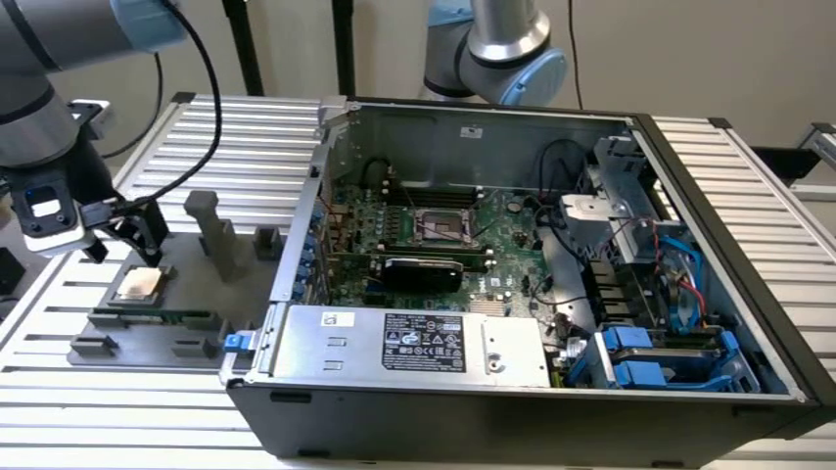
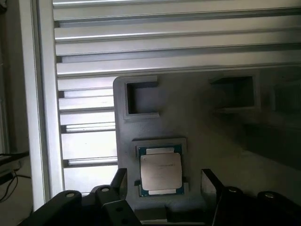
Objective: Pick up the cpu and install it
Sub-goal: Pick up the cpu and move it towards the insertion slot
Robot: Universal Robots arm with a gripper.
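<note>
Cpu point(image 2: 161, 170) is lying flat in a grey holder point(image 2: 202, 127) on the tabletop point(image 1: 242, 132), outside the case point(image 1: 523, 416); we are hovering our end effector point(image 1: 127, 252) just above it, jaws apart on either side.

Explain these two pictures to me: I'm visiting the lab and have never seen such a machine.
The machine is a robot arm ending in a two-fingered gripper. One picture comes from a camera standing off the arm, looking over the whole table. The other comes from a camera on the arm's wrist, looking down past the fingers. On the table are a grey holder and an open computer case with its motherboard exposed. In the holder rest the cpu, a small silvery square chip, and a green memory stick. The gripper holds nothing: it hangs open close over the cpu, with a finger to either side.
</note>
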